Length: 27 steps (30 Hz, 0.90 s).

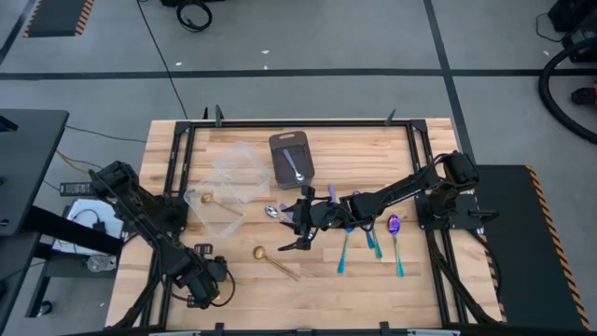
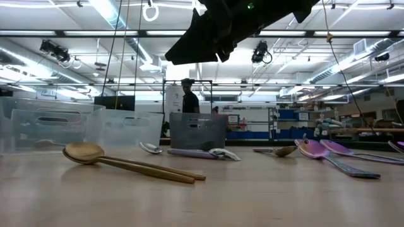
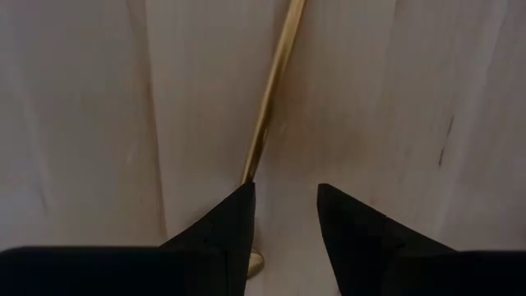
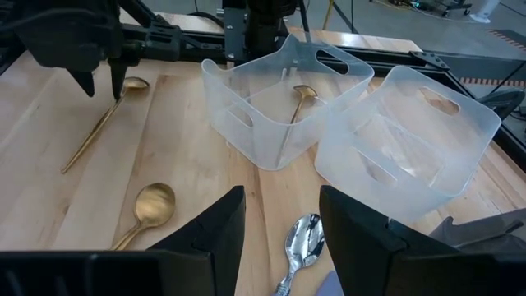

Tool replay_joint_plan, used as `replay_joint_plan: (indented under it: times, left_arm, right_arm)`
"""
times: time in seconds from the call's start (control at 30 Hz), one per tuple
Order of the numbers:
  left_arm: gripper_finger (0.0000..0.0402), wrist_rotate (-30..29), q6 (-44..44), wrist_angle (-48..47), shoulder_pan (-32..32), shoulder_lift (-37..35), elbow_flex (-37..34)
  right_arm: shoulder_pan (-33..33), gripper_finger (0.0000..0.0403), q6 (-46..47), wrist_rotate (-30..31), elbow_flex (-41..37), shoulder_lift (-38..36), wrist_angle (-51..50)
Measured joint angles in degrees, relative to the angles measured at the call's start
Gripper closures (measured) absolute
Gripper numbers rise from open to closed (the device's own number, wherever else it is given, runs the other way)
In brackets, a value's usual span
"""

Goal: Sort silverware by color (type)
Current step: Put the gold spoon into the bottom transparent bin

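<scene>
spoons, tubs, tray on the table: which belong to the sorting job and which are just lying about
Job:
- gold spoons
- silver spoons
- purple-bowled teal spoons

Also job, as bins for the sorted spoons:
- clear tubs
- grey tray

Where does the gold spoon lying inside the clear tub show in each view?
High view: gold spoon left of centre, inside the nearer clear tub.
Low view: tubs at far left; the spoon shows faintly through their walls.
Left wrist view: not in it; the gold handle there lies on bare wood.
Right wrist view: upper centre, inside the left tub.
Shared landmark: the pair of clear tubs.
</scene>
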Motion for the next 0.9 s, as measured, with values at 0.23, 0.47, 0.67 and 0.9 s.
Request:
replay_joint_plan:
  times: [0.23,0.47,0.67,0.9]
  left_arm:
    - [0.0260,-0.62,1.09,-0.93,-0.15,-0.42,-0.19]
    - [0.0260,-1.83,1.61,-2.77,0.03,-1.84,0.18]
    - [0.0260,-5.45,1.80,-3.83,0.01,-1.80,0.18]
    - [0.0260,-3.83,4.34,-0.95,-0.52,-0.29,-2.33]
  right_arm:
    - [-0.01,0.0236,0.00,-0.02,0.00,0.00,0.02]
    - [0.01,0.0236,0.00,-0.03,0.00,0.00,0.07]
    - [0.00,0.0236,0.20,-0.22,0.00,0.00,0.44]
    - [-0.01,0.0236,0.21,-1.11,0.00,0.00,0.44]
